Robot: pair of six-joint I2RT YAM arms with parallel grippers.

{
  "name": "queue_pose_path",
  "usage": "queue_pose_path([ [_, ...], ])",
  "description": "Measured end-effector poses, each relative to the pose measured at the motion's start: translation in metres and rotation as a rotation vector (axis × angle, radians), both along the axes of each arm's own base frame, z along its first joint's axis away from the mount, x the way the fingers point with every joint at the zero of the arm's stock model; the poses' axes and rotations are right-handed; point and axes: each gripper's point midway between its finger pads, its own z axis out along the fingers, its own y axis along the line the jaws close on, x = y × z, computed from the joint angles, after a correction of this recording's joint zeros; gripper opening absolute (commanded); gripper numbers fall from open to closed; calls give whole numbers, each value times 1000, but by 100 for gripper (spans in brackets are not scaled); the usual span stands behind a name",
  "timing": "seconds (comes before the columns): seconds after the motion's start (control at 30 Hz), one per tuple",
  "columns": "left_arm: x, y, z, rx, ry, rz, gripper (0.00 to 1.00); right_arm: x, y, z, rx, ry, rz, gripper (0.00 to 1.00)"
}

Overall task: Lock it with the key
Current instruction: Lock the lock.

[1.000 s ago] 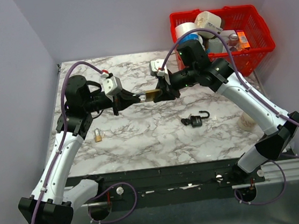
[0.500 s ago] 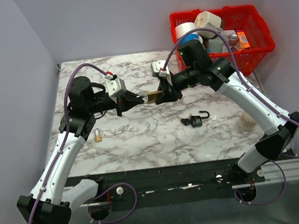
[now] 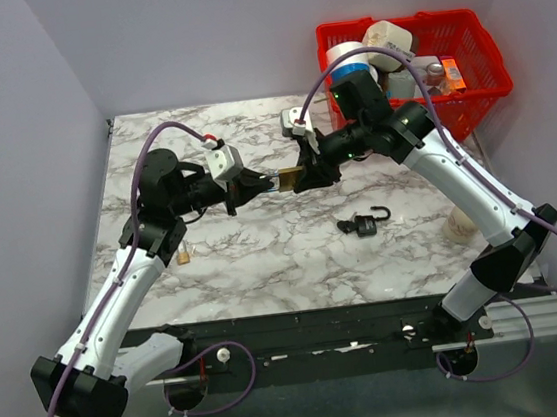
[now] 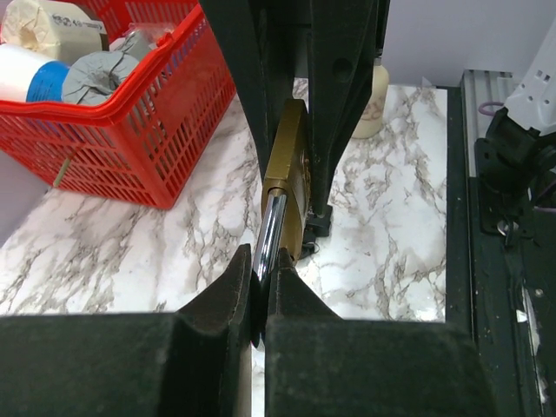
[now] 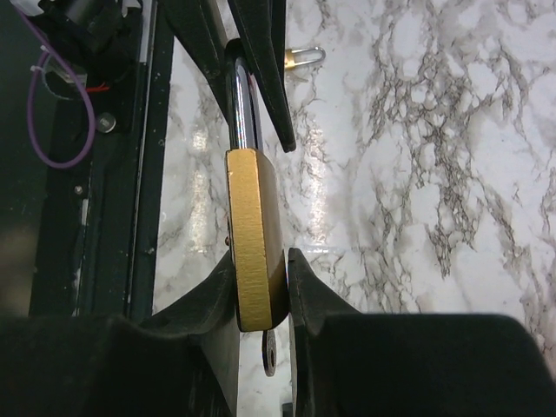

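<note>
Found the left gripper (image 4: 260,266) pinched tight on the steel shackle (image 4: 271,224) of a brass padlock (image 5: 254,233), fingers almost together around the bar. Found the right gripper (image 5: 261,265) clamped on the same lock's brass body, one finger on each flat face. Saw the lock carried in the air between the two arms, above the middle of the marble table (image 3: 264,260), shackle end toward the left arm.

Spotted the key (image 3: 347,226) lying on the marble, nearer the meeting jaws than the arm bases, well apart from both and in neither grip. Saw it right beside a black padlock (image 3: 367,225) with an open shackle; could not tell whether touching.

Noted a small brass padlock (image 5: 301,56) on the table by the left arm, and a red basket (image 3: 453,15) at the far right corner.
</note>
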Motion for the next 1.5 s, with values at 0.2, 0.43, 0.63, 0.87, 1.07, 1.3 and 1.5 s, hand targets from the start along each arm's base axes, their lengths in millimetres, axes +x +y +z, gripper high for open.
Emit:
queue_pose_path([
  [0.2,0,-5,-9,10,16,3,0,-2,-5,-9,-42,26,-13,1],
  [0.43,0,-10,-11,8,14,-9,0,-1,-6,-10,-48,25,-21,1],
  [0.63,2,-12,-13,-10,17,-1,0,1,-6,-12,-57,30,-37,1],
  [0.87,3,-7,-15,30,7,8,33,0,-6,-21,-61,49,-56,1],
  [1.07,20,17,0,-11,11,81,66,13,13,-23,7,44,-89,1],
  [1.3,31,43,31,-124,53,193,99,45,31,-9,123,13,-189,1],
  [1.5,62,71,46,-295,266,432,99,90,24,-15,174,-18,-379,1],
])
